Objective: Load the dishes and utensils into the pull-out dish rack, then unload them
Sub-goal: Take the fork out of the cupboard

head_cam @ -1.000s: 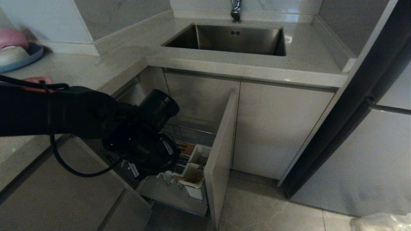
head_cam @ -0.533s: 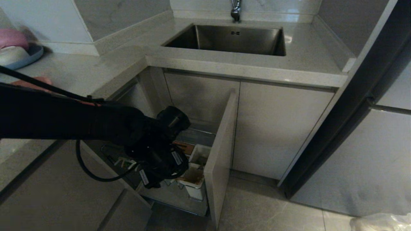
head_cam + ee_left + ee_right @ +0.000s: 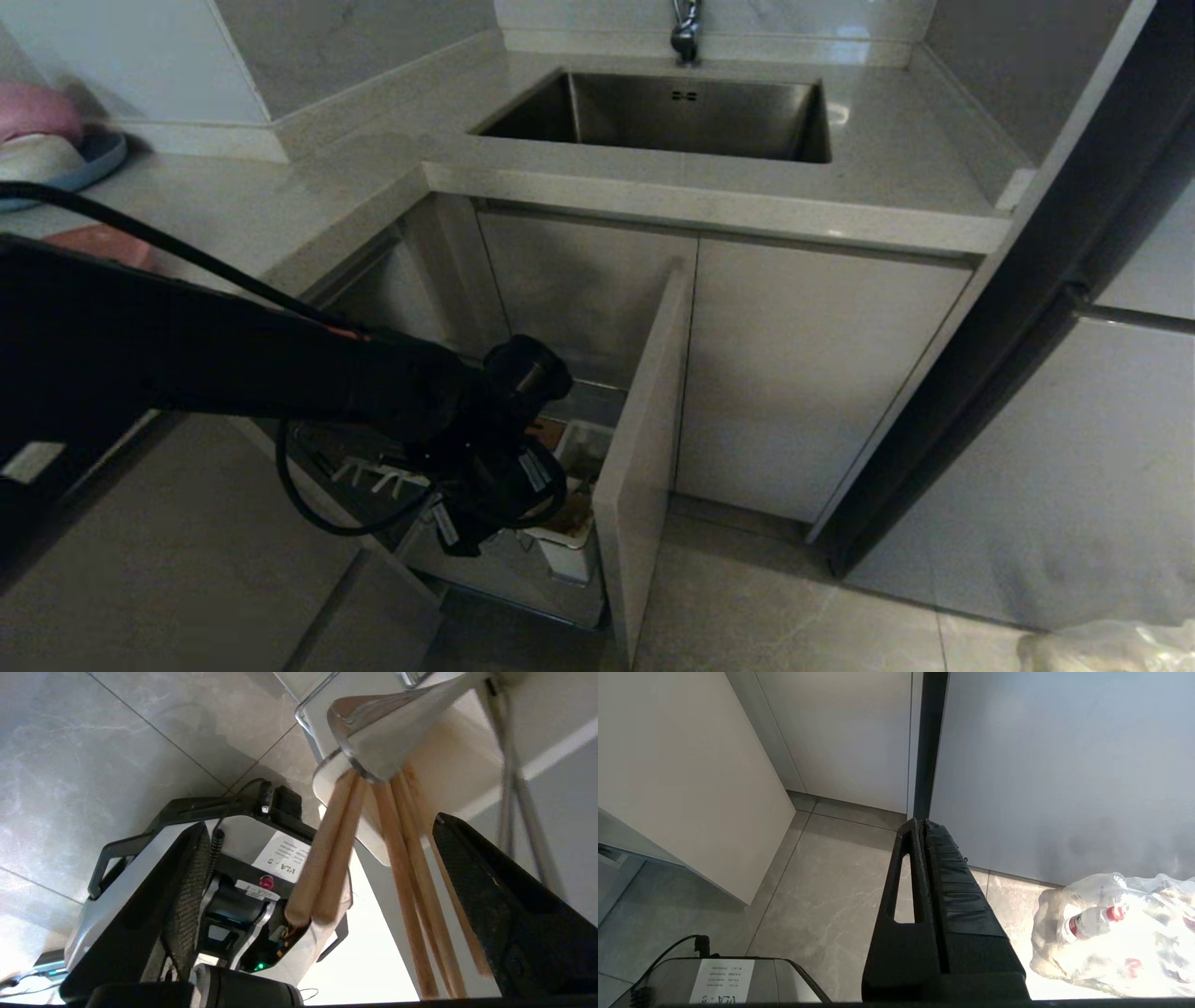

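I am seeing the head view running dim and murky, the left arm (image 3: 233, 373) reading as a near-black shape. Glare is blooming on the counter (image 3: 868, 121) at the upper right. The left wrist view is blowing out white along its lower edge, and the chopsticks (image 3: 327, 858) are smearing soft, close to the lens.

A: Is any writing legible?

B: Only on the robot's base (image 3: 140, 877). Its white sticker (image 3: 280, 851) shows, upside down, what looks like "VLA" and a digit, which cannot be made out for sure; the finer lines beside it are too small to read.

A: Anything near that sticker?

B: A small label (image 3: 257, 889) just beside the base's red button (image 3: 266, 880) seems to repeat "VLA-3". The right wrist view shows the same sticker (image 3: 721, 987), with the same letters.

A: And the bottle (image 3: 1087, 921) in the bag?

B: Its label is unreadable.
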